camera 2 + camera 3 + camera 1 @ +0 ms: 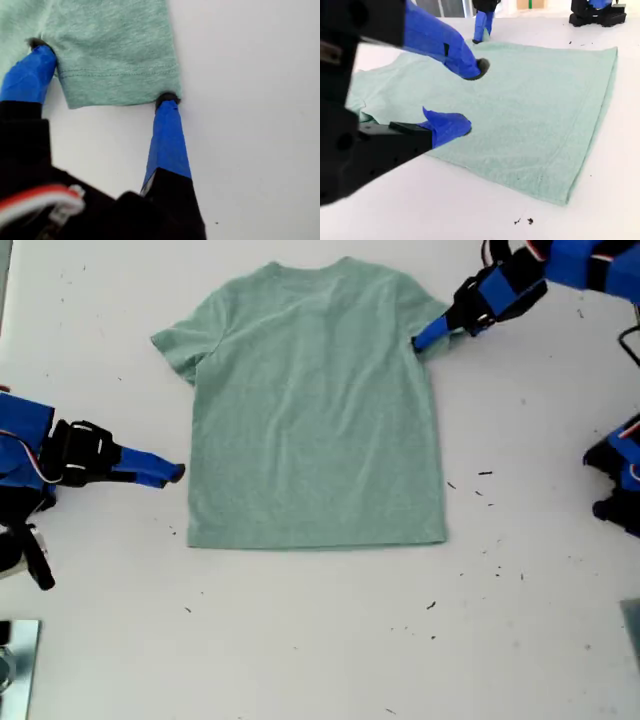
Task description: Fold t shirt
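One shirt [315, 410] lies flat; the first pincer [102, 72] straddles its sleeve, open; the second pincer [465, 97] gapes beside its side.

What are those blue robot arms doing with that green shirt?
Two robot arms are getting ready to fold the t shirt, which lies flat and unfolded on the white table. My first end effector is open, its jaws set at either side of one sleeve's hem. My second end effector is open too, at the shirt's side edge on the exterior view's left. Neither has lifted any cloth yet.
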`<action>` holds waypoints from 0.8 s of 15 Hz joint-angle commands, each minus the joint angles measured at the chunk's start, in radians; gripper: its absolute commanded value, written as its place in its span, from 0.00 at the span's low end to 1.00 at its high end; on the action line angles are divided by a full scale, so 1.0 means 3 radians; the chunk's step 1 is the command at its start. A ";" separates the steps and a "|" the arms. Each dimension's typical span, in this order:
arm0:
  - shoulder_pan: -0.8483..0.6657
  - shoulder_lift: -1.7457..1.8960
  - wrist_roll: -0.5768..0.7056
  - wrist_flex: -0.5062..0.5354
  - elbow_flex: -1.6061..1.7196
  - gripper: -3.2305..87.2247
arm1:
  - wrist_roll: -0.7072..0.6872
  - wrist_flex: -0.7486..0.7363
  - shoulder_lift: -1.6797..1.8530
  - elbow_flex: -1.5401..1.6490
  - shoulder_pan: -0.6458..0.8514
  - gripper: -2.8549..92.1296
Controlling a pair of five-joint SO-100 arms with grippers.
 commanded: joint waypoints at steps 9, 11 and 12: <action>-0.0015 0.0005 0.0010 -0.0026 0.0031 0.20 | -0.0159 0.0501 -0.0266 -0.0470 0.0153 0.01; 0.0056 0.0005 0.0010 -0.0026 0.0026 0.20 | -0.0189 0.1058 -0.0164 -0.0992 -0.0031 0.01; 0.0118 0.0005 0.0000 -0.0020 0.0020 0.20 | -0.0174 0.1329 -0.0148 -0.1304 -0.0107 0.01</action>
